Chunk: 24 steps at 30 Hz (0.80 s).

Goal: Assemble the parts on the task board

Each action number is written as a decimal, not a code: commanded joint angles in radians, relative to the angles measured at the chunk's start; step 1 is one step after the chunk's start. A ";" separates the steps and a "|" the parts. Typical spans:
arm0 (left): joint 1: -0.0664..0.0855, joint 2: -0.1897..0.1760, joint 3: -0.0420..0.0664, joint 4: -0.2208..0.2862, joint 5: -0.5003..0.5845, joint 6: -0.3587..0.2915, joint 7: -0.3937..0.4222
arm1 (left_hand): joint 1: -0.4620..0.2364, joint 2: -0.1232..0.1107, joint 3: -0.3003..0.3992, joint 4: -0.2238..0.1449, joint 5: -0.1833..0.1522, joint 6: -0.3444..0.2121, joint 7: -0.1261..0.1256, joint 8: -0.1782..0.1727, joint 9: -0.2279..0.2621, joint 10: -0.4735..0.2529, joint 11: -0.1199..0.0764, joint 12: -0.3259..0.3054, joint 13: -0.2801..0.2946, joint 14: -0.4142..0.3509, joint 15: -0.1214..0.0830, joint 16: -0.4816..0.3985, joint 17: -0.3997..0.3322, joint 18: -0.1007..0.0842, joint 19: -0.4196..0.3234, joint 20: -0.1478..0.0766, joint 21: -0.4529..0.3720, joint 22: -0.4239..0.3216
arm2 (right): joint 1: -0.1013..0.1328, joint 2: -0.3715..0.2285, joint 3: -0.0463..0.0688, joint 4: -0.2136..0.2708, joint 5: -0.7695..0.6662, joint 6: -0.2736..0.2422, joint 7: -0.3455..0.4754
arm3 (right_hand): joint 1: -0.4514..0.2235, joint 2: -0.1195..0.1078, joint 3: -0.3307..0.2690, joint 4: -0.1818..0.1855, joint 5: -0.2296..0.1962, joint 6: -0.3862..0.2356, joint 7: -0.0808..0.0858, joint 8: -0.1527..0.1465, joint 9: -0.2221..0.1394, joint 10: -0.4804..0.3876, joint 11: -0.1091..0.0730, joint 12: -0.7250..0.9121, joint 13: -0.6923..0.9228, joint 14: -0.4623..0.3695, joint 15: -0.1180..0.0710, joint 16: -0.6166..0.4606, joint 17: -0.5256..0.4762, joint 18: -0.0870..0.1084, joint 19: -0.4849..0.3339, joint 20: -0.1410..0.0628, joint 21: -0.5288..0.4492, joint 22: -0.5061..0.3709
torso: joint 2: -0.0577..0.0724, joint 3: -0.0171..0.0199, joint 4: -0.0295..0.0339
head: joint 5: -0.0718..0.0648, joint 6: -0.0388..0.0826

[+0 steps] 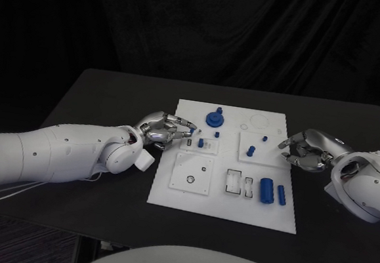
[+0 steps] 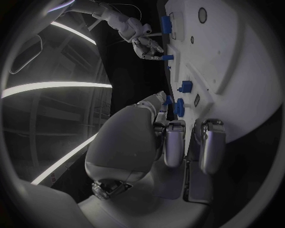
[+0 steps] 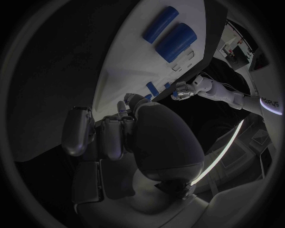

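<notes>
The white task board (image 1: 222, 205) lies mid-table. On it stand a blue round part with a peg (image 1: 215, 118) and small blue pegs (image 1: 251, 151) (image 1: 200, 143), and two blue cylinders (image 1: 266, 188) lie near its right edge. My left hand (image 1: 166, 130) hovers at the board's left edge with fingers curled in, its thumb (image 2: 157, 102) close to a small peg (image 2: 178, 108). A small blue peg shows in its grasp. My right hand (image 1: 304, 152) sits at the board's right edge, fingers curled. Nothing shows at its fingertips.
The board also carries a square plate with a round hole (image 1: 192, 173) and rectangular slots (image 1: 234, 182). Bare black table (image 1: 109, 94) surrounds the board on all sides. Dark curtains close off the back.
</notes>
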 commanded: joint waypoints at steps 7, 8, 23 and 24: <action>-0.013 0.020 0.001 -0.024 0.049 0.031 -0.060 | 0.008 0.015 -0.008 -0.004 -0.002 -0.013 -0.002 0.007 0.003 0.103 0.008 -0.004 0.260 0.104 0.007 0.007 0.263 0.002 0.065 0.010 -0.009 0.243 | -0.004 -0.003 0.001 0.004 -0.003 -0.001 -0.004 | -0.006 0.001 -0.001 0.003 -0.003 0.005 -0.004 -0.002 -0.001 -0.004 0.000 -0.004 0.085 0.066 0.005 -0.004 0.123 -0.001 -0.002 0.002 -0.004 0.171 | 0.000 0.0008 -0.0001 | -0.001 0.000; -0.014 0.021 0.001 -0.026 0.049 0.028 -0.064 | 0.009 0.016 -0.008 -0.005 -0.001 -0.014 -0.001 0.007 0.003 0.103 0.008 -0.004 0.260 0.104 0.007 0.007 0.263 0.002 0.065 0.010 -0.008 0.243 | -0.004 -0.003 0.001 0.004 -0.003 -0.001 -0.004 | -0.006 0.001 -0.001 0.003 -0.003 0.005 -0.004 -0.002 -0.001 -0.004 0.000 -0.004 0.085 0.066 0.005 -0.004 0.123 -0.001 -0.002 0.002 -0.004 0.171 | 0.000 0.0007 0.0001 | -0.002 0.000; -0.033 0.025 0.001 -0.035 0.049 -0.032 -0.108 | 0.017 0.022 -0.012 -0.012 0.008 -0.013 0.005 0.012 0.006 0.103 0.011 -0.004 0.260 0.104 0.008 0.007 0.263 0.004 0.060 0.011 -0.016 0.240 | -0.006 -0.005 0.001 0.004 -0.003 -0.002 -0.003 | -0.005 0.001 -0.001 0.002 -0.002 0.005 -0.004 -0.003 -0.001 -0.003 0.000 -0.002 0.086 0.066 0.005 -0.003 0.123 -0.001 -0.002 0.002 -0.002 0.172 | -0.001 0.0004 -0.0016 | 0.001 0.000; -0.034 0.026 0.001 -0.035 0.049 -0.034 -0.109 | 0.017 0.022 -0.012 -0.012 0.008 -0.013 0.005 0.012 0.006 0.103 0.011 -0.004 0.260 0.104 0.008 0.007 0.263 0.004 0.060 0.011 -0.016 0.240 | -0.006 -0.005 0.001 0.004 -0.003 -0.002 -0.003 | -0.005 0.001 -0.001 0.002 -0.002 0.005 -0.004 -0.003 -0.001 -0.003 0.000 -0.002 0.086 0.066 0.005 -0.003 0.123 -0.001 -0.002 0.002 -0.002 0.172 | -0.001 0.0005 -0.0016 | 0.001 0.000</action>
